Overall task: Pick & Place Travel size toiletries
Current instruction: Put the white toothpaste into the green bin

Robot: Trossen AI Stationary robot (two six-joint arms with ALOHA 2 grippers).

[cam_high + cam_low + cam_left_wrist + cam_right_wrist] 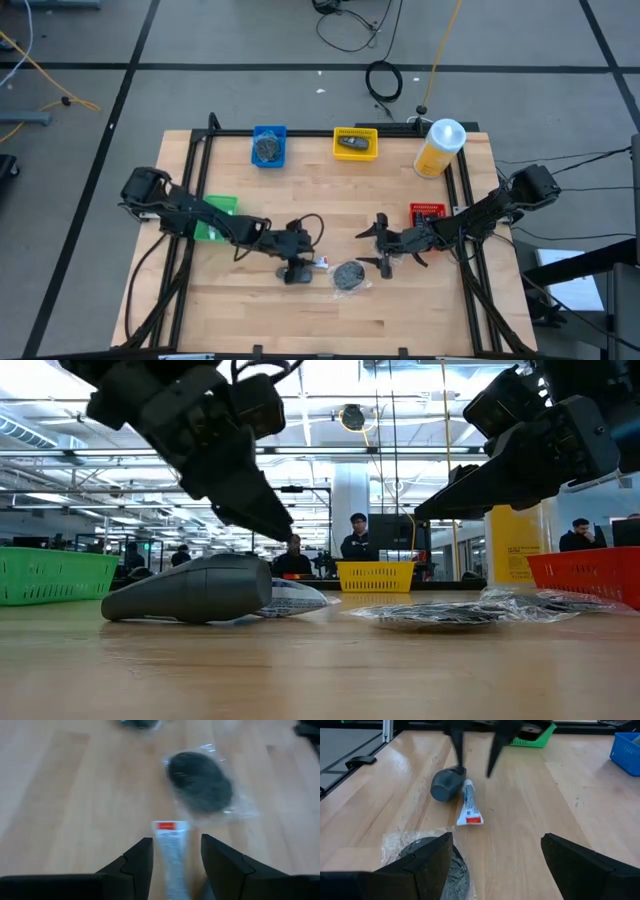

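A slim white tube with a red end [170,845] lies flat on the table, beside a dark grey oblong bottle [446,783] lying on its side. A grey disc in clear wrap [348,276] lies flat just right of them. My left gripper [176,855] is open and hovers over the tube, one finger on either side, touching nothing; in the low view its fingertips [275,520] stand above the bottle [190,590]. My right gripper [385,247] is open, right of the disc, which one finger half hides [445,870].
Along the far edge stand a blue tray [268,146] with a wrapped disc, a yellow tray [355,144] with a dark item, and a tall yellow bottle [438,148]. A green tray [215,218] sits left, a red tray [427,213] right.
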